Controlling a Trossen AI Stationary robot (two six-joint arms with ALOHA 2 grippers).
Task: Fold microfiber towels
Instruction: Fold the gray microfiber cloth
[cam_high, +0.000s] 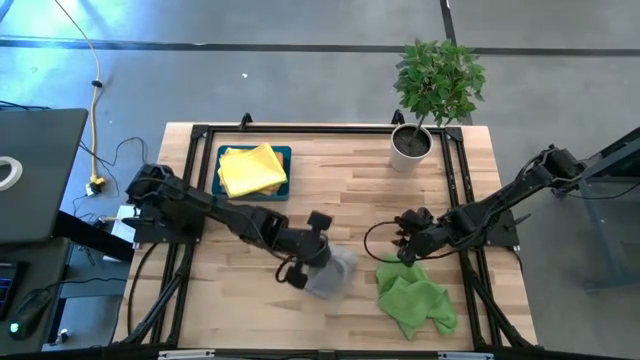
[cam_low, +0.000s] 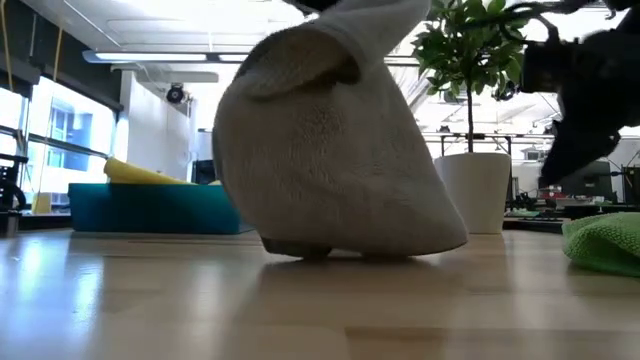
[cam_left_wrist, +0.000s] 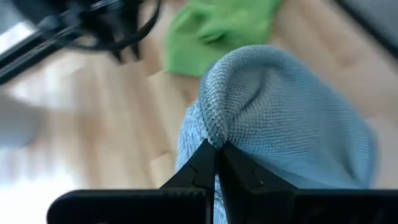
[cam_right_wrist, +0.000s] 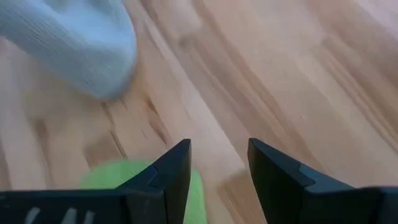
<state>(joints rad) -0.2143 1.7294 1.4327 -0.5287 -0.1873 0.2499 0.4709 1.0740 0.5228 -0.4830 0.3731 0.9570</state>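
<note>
A grey microfiber towel (cam_high: 333, 272) hangs bunched near the table's middle front, with my left gripper (cam_high: 323, 252) shut on its top. In the low view it is a drooping mound (cam_low: 330, 150). A crumpled green towel (cam_high: 415, 300) lies at the front right. My right gripper (cam_high: 406, 248) hovers open just above the green towel's far edge, nothing between its fingers (cam_right_wrist: 168, 171). Folded yellow towels (cam_high: 252, 170) rest on a teal tray (cam_high: 284, 153) at the far left. My left gripper pinches a gathered fold at the grey towel's top (cam_left_wrist: 216, 127) between its two fingers. The fingers slant down from the table's left. The towel hangs slack below them, bulging outward, and its lower end (cam_low: 320, 247) rests on the table.
A potted plant (cam_high: 415, 140) in a white pot stands at the far right. Black frame rails (cam_high: 190, 200) run along the left, far and right sides. Bare wood lies between the tray and the grey towel.
</note>
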